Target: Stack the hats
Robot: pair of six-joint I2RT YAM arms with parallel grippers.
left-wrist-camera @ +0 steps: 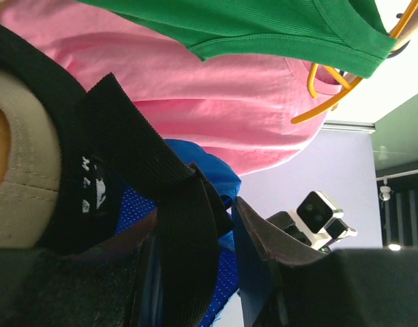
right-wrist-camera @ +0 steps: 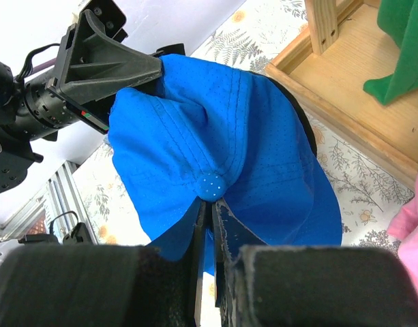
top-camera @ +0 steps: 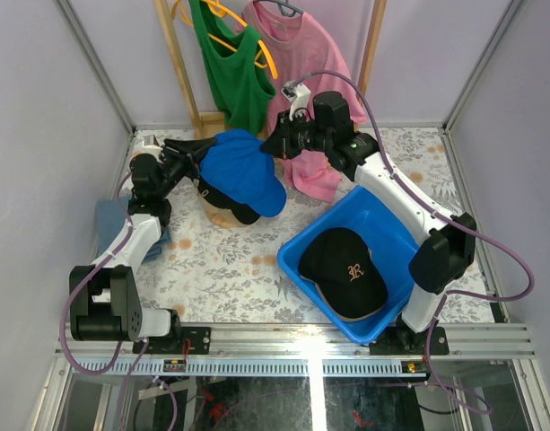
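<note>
- Jaws nearly shut, the right gripper [right-wrist-camera: 210, 221] pinches the blue cap [top-camera: 243, 171] at its crown; the left gripper [right-wrist-camera: 146, 73], part-way closed, grips its rear edge.
- It sits over the stacked caps [top-camera: 231, 212]. An uneven release could skew it or drag the pile.

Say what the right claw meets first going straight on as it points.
The blue cap: the right claw is shut on its crown, so it would press straight into that fabric. What lies beyond is hidden.

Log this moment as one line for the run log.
blue cap: over stacked caps | left gripper: part-way open at its rear edge | right gripper: shut on its crown | black cap: in blue bin
</note>
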